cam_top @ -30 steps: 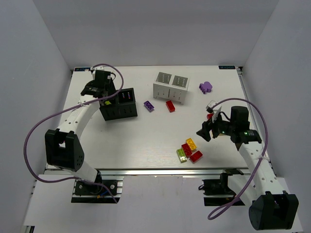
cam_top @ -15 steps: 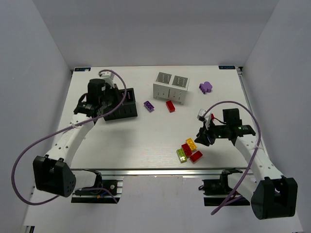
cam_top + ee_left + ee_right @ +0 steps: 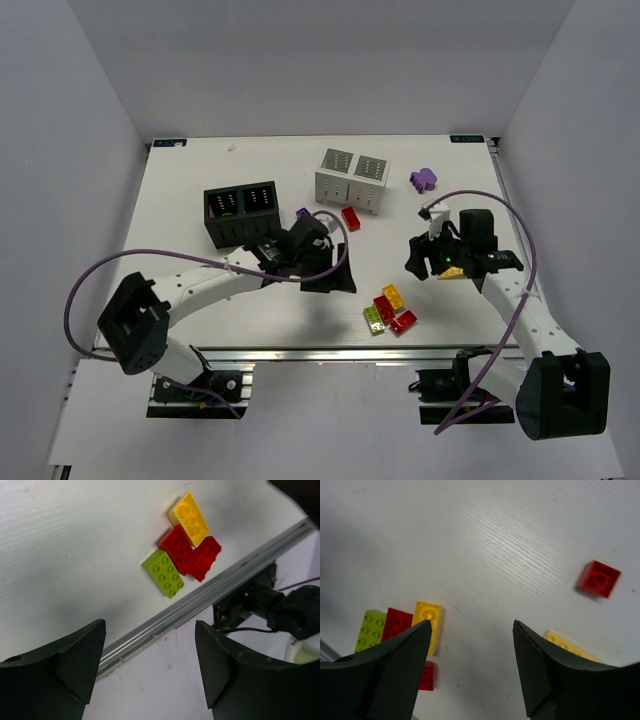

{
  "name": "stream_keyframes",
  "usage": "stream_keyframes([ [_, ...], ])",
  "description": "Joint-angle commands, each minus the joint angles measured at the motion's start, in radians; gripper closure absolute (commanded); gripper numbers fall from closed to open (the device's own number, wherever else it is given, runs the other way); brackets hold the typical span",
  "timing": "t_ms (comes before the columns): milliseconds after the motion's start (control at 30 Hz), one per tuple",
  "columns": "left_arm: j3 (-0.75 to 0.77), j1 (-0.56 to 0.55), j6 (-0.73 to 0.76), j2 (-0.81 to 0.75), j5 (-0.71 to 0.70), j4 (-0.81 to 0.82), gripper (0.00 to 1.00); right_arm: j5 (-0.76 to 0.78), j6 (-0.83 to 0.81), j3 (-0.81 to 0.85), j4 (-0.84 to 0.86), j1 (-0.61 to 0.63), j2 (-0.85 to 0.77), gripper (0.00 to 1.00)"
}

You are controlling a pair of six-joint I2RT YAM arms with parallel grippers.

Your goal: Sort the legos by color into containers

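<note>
A white tabletop (image 3: 180,200) sits between pale grey walls. The left arm (image 3: 200,285) lies low, stretched from its base across to the middle. The left claw (image 3: 150,627) hangs with its fingers spread wide and nothing between them, looking down at a cluster of four bricks. The right arm (image 3: 520,310) rises from its base and folds inward. The right claw (image 3: 470,627) is likewise wide open and empty above the tabletop. The black box (image 3: 243,213) stands mid-left, and the white box (image 3: 352,178) stands further back near the middle, well apart from it. The cluster near the front edge holds a yellow brick (image 3: 190,519), a long red brick (image 3: 179,549), a lime brick (image 3: 163,572) and a short red brick (image 3: 205,559), all touching. A lone red brick (image 3: 351,218) lies just in front of the white box, and a purple piece (image 3: 423,179) lies to its right. Near the right claw lie a second yellow brick (image 3: 570,645) and a small red square (image 3: 599,578).
</note>
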Motion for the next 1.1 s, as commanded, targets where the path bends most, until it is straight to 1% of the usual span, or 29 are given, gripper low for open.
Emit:
stream_keyframes([
  [0, 0.073, -0.092, -0.137, 0.067, -0.153, -0.047, 0.17, 0.208, 0.141, 0.037, 0.083, -0.027, -0.015, 0.26],
  [33, 0.093, -0.115, -0.151, 0.141, -0.164, -0.068, 0.17, 0.232, 0.154, 0.034, 0.094, -0.040, -0.026, 0.26],
  [67, 0.121, -0.136, -0.168, 0.179, -0.207, -0.092, 0.16, 0.261, 0.167, 0.026, 0.103, -0.052, -0.040, 0.24],
  [100, 0.148, -0.158, -0.182, 0.212, -0.213, -0.117, 0.16, 0.300, 0.180, 0.019, 0.124, -0.057, -0.071, 0.22],
  [167, 0.237, -0.213, -0.220, 0.308, -0.265, -0.154, 0.17, 0.318, 0.204, 0.009, 0.138, -0.076, -0.100, 0.23],
  [267, 0.340, -0.275, -0.263, 0.390, -0.318, -0.195, 0.17, 0.329, 0.218, -0.001, 0.143, -0.102, -0.131, 0.26],
  [300, 0.360, -0.287, -0.295, 0.404, -0.359, -0.235, 0.18, 0.333, 0.220, -0.003, 0.140, -0.110, -0.134, 0.28],
  [367, 0.414, -0.316, -0.303, 0.422, -0.382, -0.252, 0.18, 0.329, 0.221, 0.000, 0.132, -0.129, -0.138, 0.30],
  [467, 0.445, -0.347, -0.325, 0.448, -0.402, -0.280, 0.21, 0.309, 0.221, 0.000, 0.131, -0.132, -0.146, 0.33],
  [500, 0.448, -0.347, -0.332, 0.456, -0.407, -0.289, 0.21, 0.299, 0.223, 0.000, 0.131, -0.159, -0.151, 0.34],
  [667, 0.465, -0.387, -0.375, 0.525, -0.414, -0.334, 0.30, 0.276, 0.223, -0.001, 0.123, -0.185, -0.161, 0.36],
  [767, 0.474, -0.417, -0.398, 0.554, -0.443, -0.349, 0.32, 0.263, 0.223, -0.001, 0.119, -0.199, -0.164, 0.37],
  [833, 0.474, -0.445, -0.421, 0.559, -0.471, -0.352, 0.32, 0.253, 0.223, -0.001, 0.119, -0.205, -0.167, 0.37],
  [967, 0.478, -0.454, -0.443, 0.586, -0.502, -0.361, 0.33, 0.235, 0.221, -0.005, 0.114, -0.221, -0.167, 0.37],
  [1067, 0.485, -0.454, -0.454, 0.600, -0.512, -0.357, 0.28, 0.224, 0.221, -0.005, 0.112, -0.230, -0.167, 0.37],
])
